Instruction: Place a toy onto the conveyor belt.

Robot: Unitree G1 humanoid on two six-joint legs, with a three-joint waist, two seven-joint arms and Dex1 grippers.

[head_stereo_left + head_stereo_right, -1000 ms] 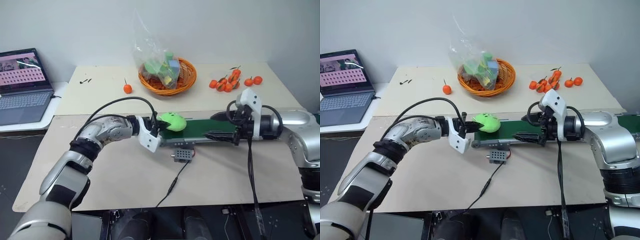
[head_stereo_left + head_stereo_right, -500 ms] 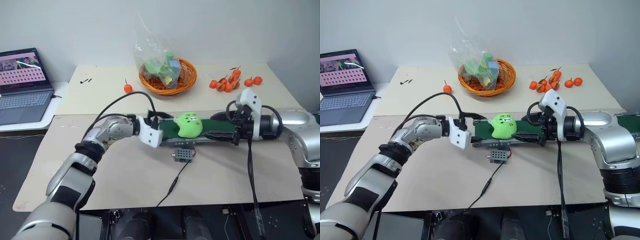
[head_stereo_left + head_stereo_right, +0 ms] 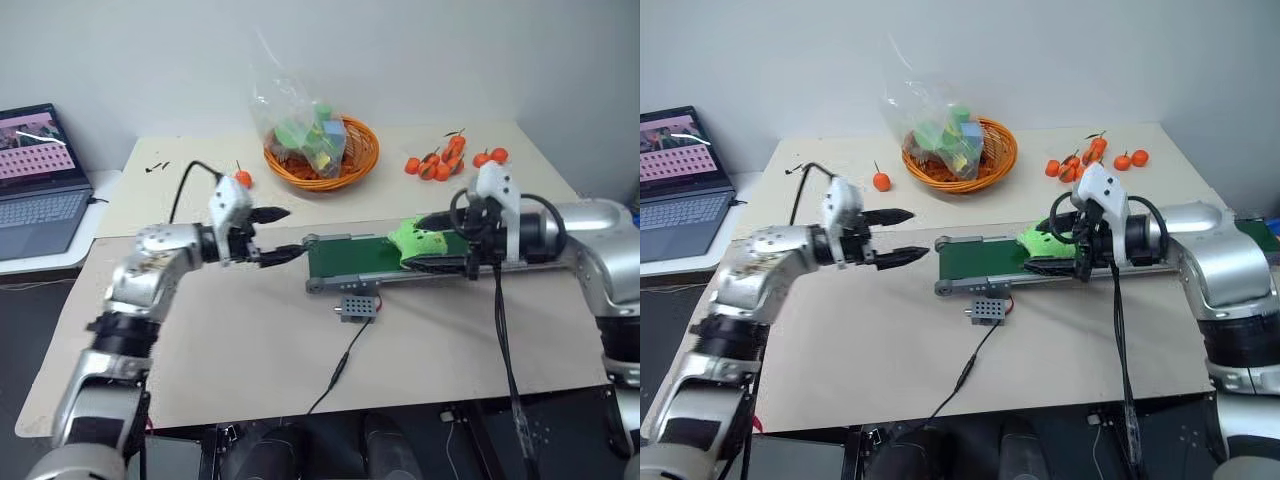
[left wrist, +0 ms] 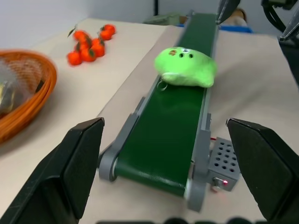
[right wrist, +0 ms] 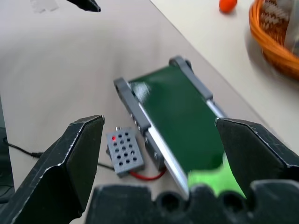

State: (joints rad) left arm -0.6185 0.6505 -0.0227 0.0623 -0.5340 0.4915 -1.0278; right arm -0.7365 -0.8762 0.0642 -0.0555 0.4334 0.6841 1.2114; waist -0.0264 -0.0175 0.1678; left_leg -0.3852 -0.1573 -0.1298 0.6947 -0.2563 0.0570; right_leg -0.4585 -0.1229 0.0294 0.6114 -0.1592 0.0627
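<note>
The lime-green toy [image 3: 418, 240] lies on the dark green conveyor belt [image 3: 350, 258], some way in from the belt's left end. In the left wrist view the toy [image 4: 185, 67] rests on the belt [image 4: 163, 140] with its small loop tag hanging at one side. My left gripper [image 3: 292, 231] hovers just off the belt's left end, open and empty. My right gripper [image 3: 412, 245] is open, one finger on each side of the belt, and the toy [image 5: 215, 179] sits between those fingers.
A grey control box [image 3: 357, 307] with a lit red light and a black cable lies in front of the belt. An orange basket [image 3: 350, 165] holding a clear bag stands behind it. Small oranges [image 3: 440, 165] lie back right, one orange [image 3: 242, 178] back left. A laptop [image 3: 35, 170] sits far left.
My left gripper let go of the toy, opened, rolled and drew back to the left, off the belt's end. The toy rode the belt rightward, in between my right gripper's fingers.
</note>
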